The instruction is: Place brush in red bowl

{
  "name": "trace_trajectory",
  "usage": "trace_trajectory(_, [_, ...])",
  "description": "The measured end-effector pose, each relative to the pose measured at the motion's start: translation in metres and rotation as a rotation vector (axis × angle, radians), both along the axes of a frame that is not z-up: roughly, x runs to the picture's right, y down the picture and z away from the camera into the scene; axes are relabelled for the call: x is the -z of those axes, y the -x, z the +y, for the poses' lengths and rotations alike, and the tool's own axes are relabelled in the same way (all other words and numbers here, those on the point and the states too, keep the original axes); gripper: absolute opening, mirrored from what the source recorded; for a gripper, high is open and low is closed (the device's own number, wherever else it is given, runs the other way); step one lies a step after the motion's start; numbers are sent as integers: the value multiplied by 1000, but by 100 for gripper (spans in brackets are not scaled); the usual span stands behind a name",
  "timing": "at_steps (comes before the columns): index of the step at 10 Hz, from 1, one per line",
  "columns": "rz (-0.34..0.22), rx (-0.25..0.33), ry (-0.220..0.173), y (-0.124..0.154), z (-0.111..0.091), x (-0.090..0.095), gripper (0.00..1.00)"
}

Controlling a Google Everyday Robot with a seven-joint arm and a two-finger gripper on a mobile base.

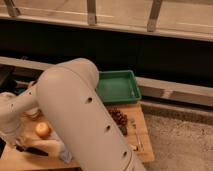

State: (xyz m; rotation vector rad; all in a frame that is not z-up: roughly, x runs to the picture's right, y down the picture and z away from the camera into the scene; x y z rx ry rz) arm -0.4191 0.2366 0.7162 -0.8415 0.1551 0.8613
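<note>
White arm (80, 115) blocks table (144, 150) — gripper hidden at 8 o'clock, closed, brush held | risk: brush dropped beside unseen red bowl

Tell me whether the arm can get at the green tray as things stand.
Probably yes: the green tray lies uncovered at the far edge of the table; the pincer, shut, is low at the left.

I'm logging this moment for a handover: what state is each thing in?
Green tray: upright, nothing showing inside.
Yellow fruit: lying loose on the wooden table.
Black stick: held in the gripper, above the table.
Gripper: shut, hidden low at the left, behind the arm.
</note>
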Motion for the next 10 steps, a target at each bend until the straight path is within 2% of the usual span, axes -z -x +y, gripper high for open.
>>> trace_trajectory(2, [45, -32, -32, -28, -35, -3, 0])
trace_trajectory(4, [90, -104, -57, -70, -80, -11, 0])
trace_trajectory(8, [157, -254, -61, -149, -147, -33, 0])
trace_trajectory(10, [182, -344, -56, -187, -169, -42, 0])
